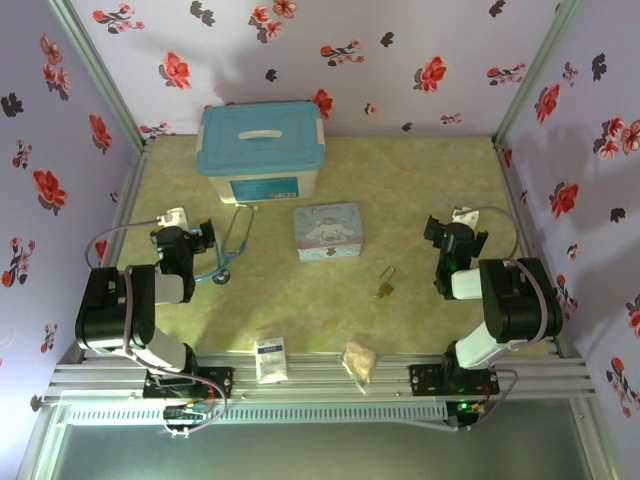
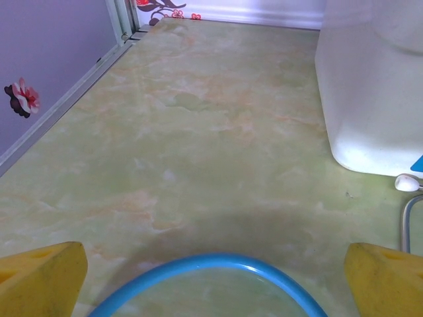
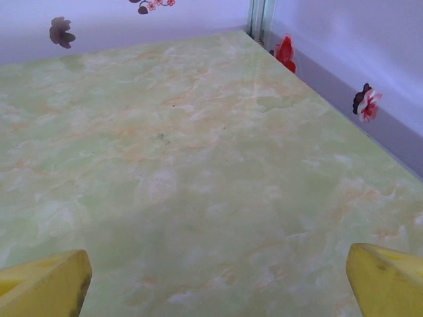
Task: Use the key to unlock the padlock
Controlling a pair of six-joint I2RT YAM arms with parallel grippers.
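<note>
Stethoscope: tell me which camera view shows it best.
Top external: the whole stethoscope lies in frame, from earpieces to chest piece. The left wrist view catches an arc of its blue tube and one earpiece tip. The right wrist view faces tabletop elsewhere.

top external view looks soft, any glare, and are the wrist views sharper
Top external: glare off the near rail, padlock tiny and soft. Left wrist: white box overexposed, blue stethoscope tube blurred up close. Right wrist: table evenly lit, no glare.

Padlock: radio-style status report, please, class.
Left gripper open, over stethoscope tube. Right gripper open, over bare table. Padlock untouched, nearer right gripper. Nothing blocking it.
</note>
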